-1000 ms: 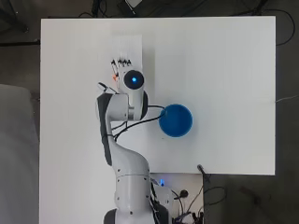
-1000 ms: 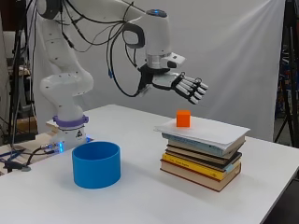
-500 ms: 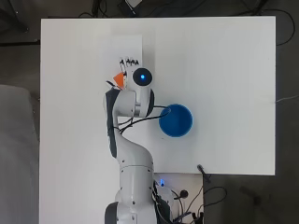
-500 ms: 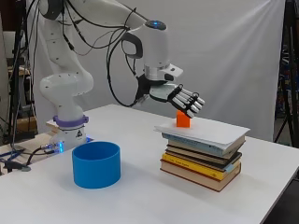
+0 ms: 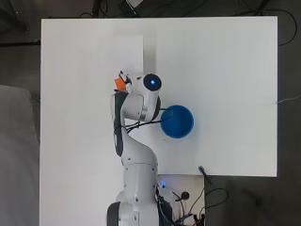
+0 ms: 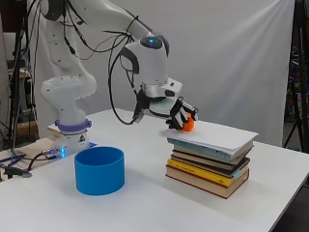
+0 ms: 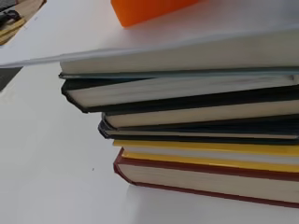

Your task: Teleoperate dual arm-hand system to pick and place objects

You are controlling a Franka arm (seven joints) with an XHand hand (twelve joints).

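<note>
Orange and small, the block [image 6: 188, 124] sits on top of the stack of books [image 6: 210, 155] at the middle right of the side view, and the black and white hand [image 6: 179, 115] has its fingers curled around it. Seen from overhead, the block [image 5: 119, 83] peeks out just left of the arm's wrist, left of centre. At the lower left of the side view, a blue cup [image 6: 99, 170] stands on the white tabletop [image 6: 145, 208], well apart from the books. From the wrist, the block's underside [image 7: 149, 9] rests on the uppermost white cover.
</note>
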